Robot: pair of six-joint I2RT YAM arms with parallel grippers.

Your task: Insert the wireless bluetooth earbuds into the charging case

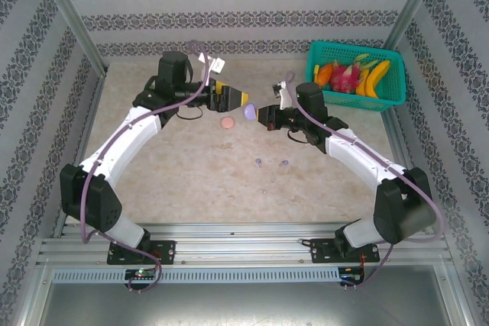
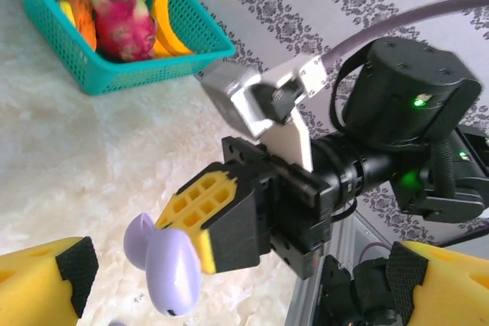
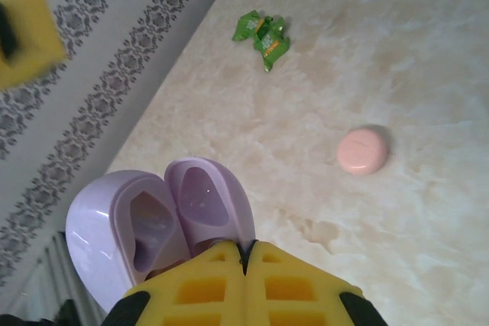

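Observation:
The lilac charging case [image 1: 250, 111] hangs above the table's middle with its lid swung open [image 3: 153, 219]. My right gripper [image 1: 262, 114] [image 3: 244, 253] is shut on its edge beside the hinge. My left gripper [image 1: 243, 99] [image 2: 241, 272] stands wide open on the other side of the case [image 2: 164, 265], touching nothing, one of its fingers [image 3: 23, 28] showing in the right wrist view. Two tiny lilac earbuds [image 1: 259, 162] [image 1: 284, 163] lie on the table nearer the arm bases. Both sockets inside the case look empty.
A closed pink round case [image 1: 228, 122] [image 3: 362, 150] lies on the table below the left gripper. A teal basket [image 1: 355, 104] [image 2: 114, 74] of fruit stands at the back right. A green wrapper [image 3: 263, 34] lies near the back wall. Patterned walls enclose the table.

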